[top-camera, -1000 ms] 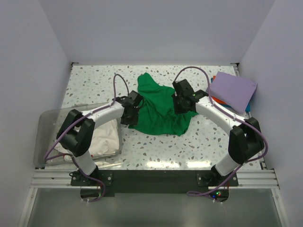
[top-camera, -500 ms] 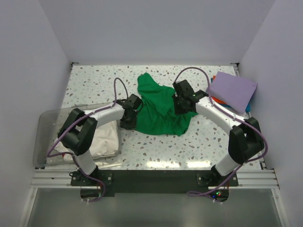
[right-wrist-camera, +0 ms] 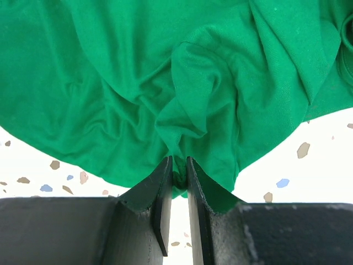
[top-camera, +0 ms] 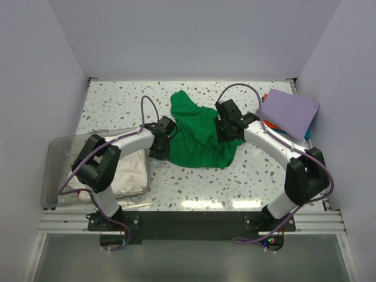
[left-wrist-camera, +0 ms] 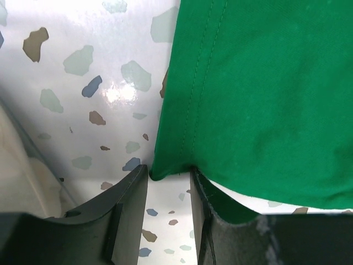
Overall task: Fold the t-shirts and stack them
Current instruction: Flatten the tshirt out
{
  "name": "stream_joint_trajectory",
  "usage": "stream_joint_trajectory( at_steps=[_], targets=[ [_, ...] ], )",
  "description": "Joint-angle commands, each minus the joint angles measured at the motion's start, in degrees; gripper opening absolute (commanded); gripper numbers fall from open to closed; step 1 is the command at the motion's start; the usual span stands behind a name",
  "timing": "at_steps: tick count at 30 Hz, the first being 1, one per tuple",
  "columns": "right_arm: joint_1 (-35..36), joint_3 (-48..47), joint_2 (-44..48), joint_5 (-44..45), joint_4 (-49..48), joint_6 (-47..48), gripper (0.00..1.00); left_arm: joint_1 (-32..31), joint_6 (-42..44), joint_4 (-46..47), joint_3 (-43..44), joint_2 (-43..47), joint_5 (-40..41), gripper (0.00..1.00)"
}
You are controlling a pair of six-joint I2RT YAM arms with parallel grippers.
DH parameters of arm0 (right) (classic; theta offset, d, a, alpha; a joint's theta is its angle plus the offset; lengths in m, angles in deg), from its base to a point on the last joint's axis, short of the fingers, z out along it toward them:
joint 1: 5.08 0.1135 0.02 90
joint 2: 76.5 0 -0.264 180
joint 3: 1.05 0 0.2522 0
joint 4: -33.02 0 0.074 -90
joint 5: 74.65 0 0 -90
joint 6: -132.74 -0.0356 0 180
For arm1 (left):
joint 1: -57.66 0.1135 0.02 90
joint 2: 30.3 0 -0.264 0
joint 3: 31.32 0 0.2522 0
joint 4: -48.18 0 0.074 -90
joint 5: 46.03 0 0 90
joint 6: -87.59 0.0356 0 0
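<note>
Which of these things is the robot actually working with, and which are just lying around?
Part of the job:
- crumpled bright green cloth t-shirt, mid-table
- folded lavender-purple cloth t-shirt, far right
- white cloth t-shirts, on the left

Just lying about:
- clear plastic bin holding the white ones
- orange-red item peeking from under the lavender shirt, too hidden to identify

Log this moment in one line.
left gripper: open around green t-shirt corner | right gripper: shut on its fold | lavender t-shirt: folded far right
</note>
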Motion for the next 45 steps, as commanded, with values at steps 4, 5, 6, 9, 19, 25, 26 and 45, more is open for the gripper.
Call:
stream_joint_trajectory(
  at_steps=[4, 5, 6, 9, 19, 25, 26, 45],
  targets=[
    [-0.1, 0.7, 2.4, 0.8, -0.5, -0.5, 0.21, 0.6, 2.2, 4.4, 0.0, -2.1, -1.4, 0.34],
    [-0.2, 0.7, 2.2, 0.8, -0.5, -0.6, 0.21, 0.6, 2.5, 4.4, 0.2, -2.4, -1.4, 0.26],
    [-0.1, 0.6, 2.2, 0.8, -0.5, -0.6, 0.21, 0.6, 3.0, 4.4, 0.3, -2.9, -1.3, 0.23],
    [-0.2, 0.4, 2.3, 1.0, -0.3, -0.6, 0.21, 0.6, 3.5, 4.2, 0.8, -3.4, -0.9, 0.10],
    [-2.0, -5.1, 4.8, 4.0, 5.9, 0.8, 0.06, 1.3, 4.4, 0.7, 11.6, -1.7, -0.8, 0.00],
    [-8.6, -11.3, 8.4, 3.1, 10.0, 2.6, 0.00, 4.1, 5.4, -2.7, 26.4, -1.2, 0.0, 0.00],
    [-10.2, -12.5, 9.3, 3.1, 10.4, 2.9, 0.00, 4.9, 5.6, -3.1, 28.3, -1.1, 0.1, 0.00],
    [-12.7, -47.6, 22.3, 20.4, 14.4, 9.5, 0.00, 13.1, 3.2, -3.9, 48.0, 22.8, 10.5, 0.00]
  ],
)
